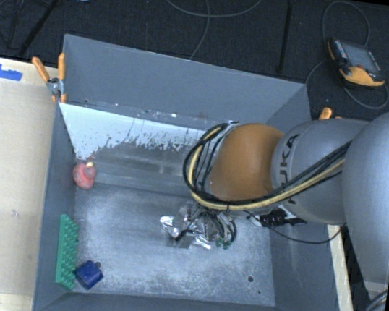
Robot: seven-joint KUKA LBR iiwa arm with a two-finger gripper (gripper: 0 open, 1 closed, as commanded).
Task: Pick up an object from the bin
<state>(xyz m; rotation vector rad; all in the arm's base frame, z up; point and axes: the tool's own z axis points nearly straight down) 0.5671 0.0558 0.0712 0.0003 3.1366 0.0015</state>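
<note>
Arm [352,176] of grey metal reaches in from the right over a grey metal bin [184,83], its wrist wrapped in a rounded orange cover [244,163] with looped cables [197,162] running round it. Below the cover, the gripper [193,233] is down at the middle of the bin floor, touching it or just above it. From where I stand I cannot tell whether the gripper is wide or narrow, nor whether it holds anything. A silvery, crumpled-looking shape [169,224] shows at its left side; whether that is a loose thing or part of the tool cannot be told.

The loose things I can make out lie well apart from the gripper, along the bin's left side. A long green studded plate [66,251] leans against the left wall in the near left corner. A small blue block [89,274] sits just beside the plate's near end. A pink rounded lump [85,175] rests farther back, against the foot of the left wall.
</note>
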